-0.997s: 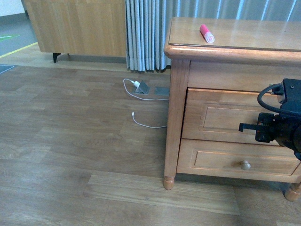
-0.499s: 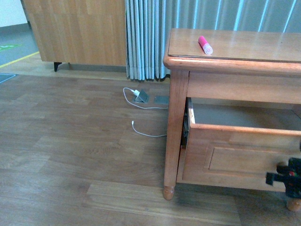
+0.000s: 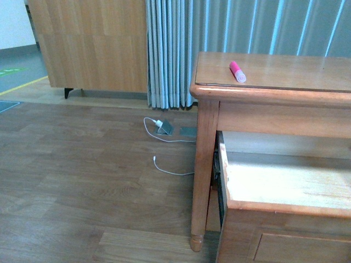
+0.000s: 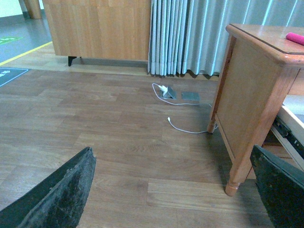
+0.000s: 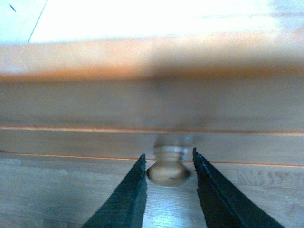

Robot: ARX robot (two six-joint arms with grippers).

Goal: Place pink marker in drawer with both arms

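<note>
The pink marker [image 3: 237, 72] lies on top of the dresser [image 3: 208, 131], near its left end; the left wrist view catches its tip [image 4: 295, 38]. The drawer [image 3: 285, 211] is pulled far out, its pale inside open to view. In the right wrist view my right gripper [image 5: 168, 164] is shut on the drawer's round pale knob [image 5: 167, 170], one black finger [image 5: 126, 199] on each side. My left gripper [image 4: 172, 161] hangs open over the wooden floor, left of the dresser's side [image 4: 242, 95], holding nothing. Neither arm shows in the front view.
A white cable [image 3: 170, 167] and a grey floor socket [image 3: 164, 127] lie on the floor left of the dresser. Striped curtains [image 3: 219, 33] and a wooden cabinet [image 3: 93, 44] stand behind. The dresser's front left leg [image 4: 232, 183] is close to my left gripper.
The drawer has gone from closed to pulled far out toward me. My right gripper, holding the knob, has dropped out of the front view's lower edge.
</note>
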